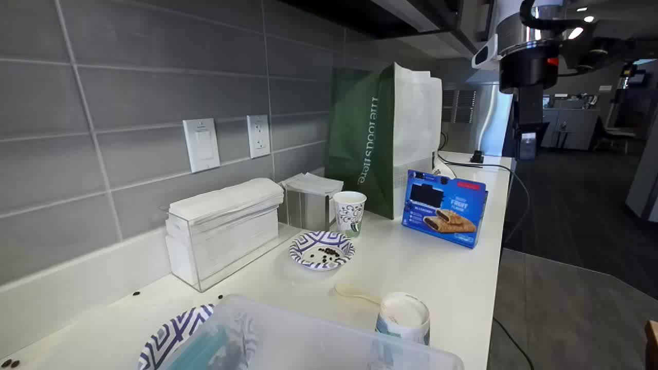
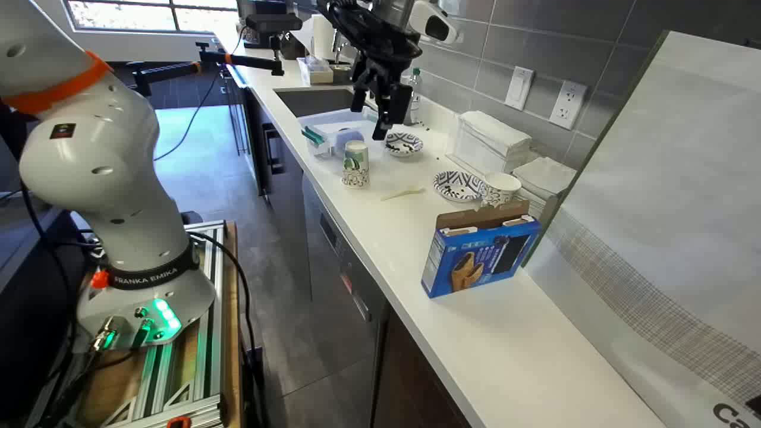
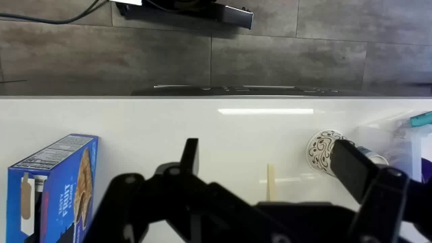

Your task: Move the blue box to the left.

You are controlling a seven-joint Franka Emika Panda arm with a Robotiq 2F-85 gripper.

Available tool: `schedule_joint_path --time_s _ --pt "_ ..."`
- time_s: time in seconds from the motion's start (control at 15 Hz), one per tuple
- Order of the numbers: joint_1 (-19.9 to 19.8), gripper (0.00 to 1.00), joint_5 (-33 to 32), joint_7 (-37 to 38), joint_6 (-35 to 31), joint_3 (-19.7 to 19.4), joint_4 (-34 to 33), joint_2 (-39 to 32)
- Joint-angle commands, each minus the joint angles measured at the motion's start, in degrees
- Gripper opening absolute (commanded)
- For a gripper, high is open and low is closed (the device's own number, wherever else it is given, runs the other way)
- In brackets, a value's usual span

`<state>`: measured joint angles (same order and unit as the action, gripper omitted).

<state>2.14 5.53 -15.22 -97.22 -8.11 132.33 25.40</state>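
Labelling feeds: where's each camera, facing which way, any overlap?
In an exterior view: near the bin, facing the bag; gripper and wrist show.
In an exterior view: near the bag, facing the sink; base, arm, gripper show.
Wrist view: on the wrist, facing down at the counter; fingers show.
Both exterior views share the outlet and blue box.

blue box (image 3: 64,184) partly off wrist-vw btm
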Motion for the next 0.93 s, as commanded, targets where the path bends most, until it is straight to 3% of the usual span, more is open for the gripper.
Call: schedule_joint_path --time_s 0.0,0.47,0.87 --pt "-1.00 1.00 0.33 -0.31 0.15 0.86 -0.11 -0.09" --pt "-1.00 1.00 0.32 -0.31 0.15 0.86 -0.11 -0.09" --pt "-4.59 1.00 -8.03 -3.88 -9.99 -1.03 -2.45 -1.38"
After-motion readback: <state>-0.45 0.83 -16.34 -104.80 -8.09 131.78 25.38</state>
